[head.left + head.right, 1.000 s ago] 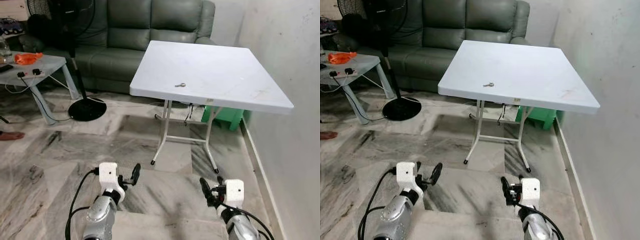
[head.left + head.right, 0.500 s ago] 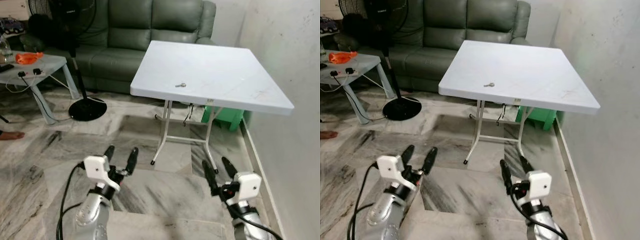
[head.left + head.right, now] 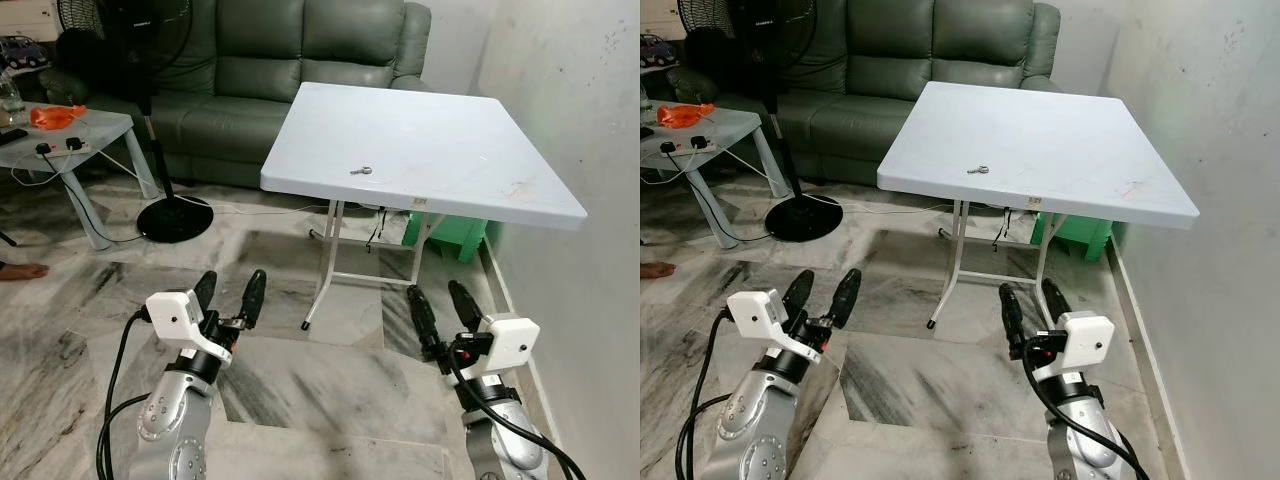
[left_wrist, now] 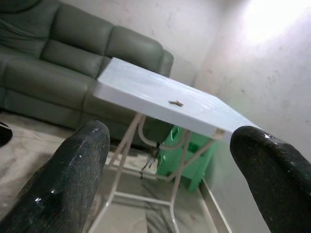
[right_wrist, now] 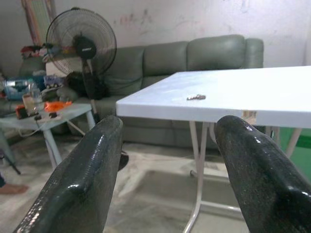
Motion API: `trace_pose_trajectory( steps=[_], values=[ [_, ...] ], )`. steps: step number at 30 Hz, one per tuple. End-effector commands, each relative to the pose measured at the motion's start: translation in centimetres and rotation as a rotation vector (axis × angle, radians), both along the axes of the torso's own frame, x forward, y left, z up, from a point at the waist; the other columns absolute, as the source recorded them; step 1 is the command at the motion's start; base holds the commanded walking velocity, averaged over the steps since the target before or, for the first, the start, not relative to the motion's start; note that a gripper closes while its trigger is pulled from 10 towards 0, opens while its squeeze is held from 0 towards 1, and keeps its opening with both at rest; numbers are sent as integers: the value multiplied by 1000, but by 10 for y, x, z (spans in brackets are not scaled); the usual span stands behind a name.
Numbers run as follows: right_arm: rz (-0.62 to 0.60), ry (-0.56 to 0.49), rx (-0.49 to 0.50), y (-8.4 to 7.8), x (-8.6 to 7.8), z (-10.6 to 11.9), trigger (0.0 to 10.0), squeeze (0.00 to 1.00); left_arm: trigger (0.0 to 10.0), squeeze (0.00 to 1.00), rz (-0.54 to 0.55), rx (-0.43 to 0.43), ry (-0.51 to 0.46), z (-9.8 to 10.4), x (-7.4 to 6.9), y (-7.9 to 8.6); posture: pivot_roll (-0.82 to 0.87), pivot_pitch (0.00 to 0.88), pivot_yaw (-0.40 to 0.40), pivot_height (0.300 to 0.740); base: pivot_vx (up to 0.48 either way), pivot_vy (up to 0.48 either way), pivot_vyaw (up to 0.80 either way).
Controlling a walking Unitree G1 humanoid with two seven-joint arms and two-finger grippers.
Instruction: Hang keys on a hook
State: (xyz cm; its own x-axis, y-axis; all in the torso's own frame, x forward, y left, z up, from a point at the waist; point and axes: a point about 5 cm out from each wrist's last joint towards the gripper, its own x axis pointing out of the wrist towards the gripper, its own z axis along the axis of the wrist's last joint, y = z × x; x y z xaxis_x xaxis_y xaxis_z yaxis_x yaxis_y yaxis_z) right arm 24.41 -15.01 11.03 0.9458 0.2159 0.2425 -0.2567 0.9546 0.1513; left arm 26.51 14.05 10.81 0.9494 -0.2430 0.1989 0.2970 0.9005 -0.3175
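A small set of keys (image 3: 361,170) lies near the front edge of a white folding table (image 3: 450,140), which stands against the right wall. In the wrist views the keys (image 4: 176,103) (image 5: 196,97) show far ahead on the tabletop. My left gripper (image 3: 230,294) is raised low in front of me, open and holding nothing. Level with it on the other side, my right gripper (image 3: 441,306) is open and empty too. Both are well short of the table, over the marble floor.
A green sofa (image 3: 270,60) stands behind the table. A standing fan (image 3: 175,215) and a small grey side table (image 3: 75,135) with an orange item are at the left. A green stool (image 3: 450,232) sits under the table. The wall (image 3: 590,120) runs close on the right.
Both arms have lifted, bringing the grippers higher and pointing forward toward the table. Their fingers now stand spread apart. The keys have not moved.
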Motion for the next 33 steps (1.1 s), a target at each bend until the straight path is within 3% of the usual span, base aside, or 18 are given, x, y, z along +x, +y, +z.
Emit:
trace_pose_trajectory(
  steps=[1, 6, 17, 33],
  values=[
    [10, -8, -16, 2, 2, 6, 10000, 0, 10000, 0, -16, 21, 0, 3, 0, -4, 4, 0, -44, 740, 0, 0, 0],
    [21, -7, -30, 1, 3, 8, 10000, 0, 10000, 0, -21, 11, 18, 2, 1, -7, 4, 0, -46, 740, 0, 0, 0],
    [12, 25, -83, -7, 0, 0, 10000, 0, 10000, 0, -10, 99, 92, -10, 1, -6, 0, 0, -45, 740, 0, 0, 0],
    [4, 39, -98, -10, 1, -3, 10000, 0, 10000, 0, -4, 98, 104, -12, 1, -7, -2, 0, -50, 740, 30, 0, 0]
  ],
)
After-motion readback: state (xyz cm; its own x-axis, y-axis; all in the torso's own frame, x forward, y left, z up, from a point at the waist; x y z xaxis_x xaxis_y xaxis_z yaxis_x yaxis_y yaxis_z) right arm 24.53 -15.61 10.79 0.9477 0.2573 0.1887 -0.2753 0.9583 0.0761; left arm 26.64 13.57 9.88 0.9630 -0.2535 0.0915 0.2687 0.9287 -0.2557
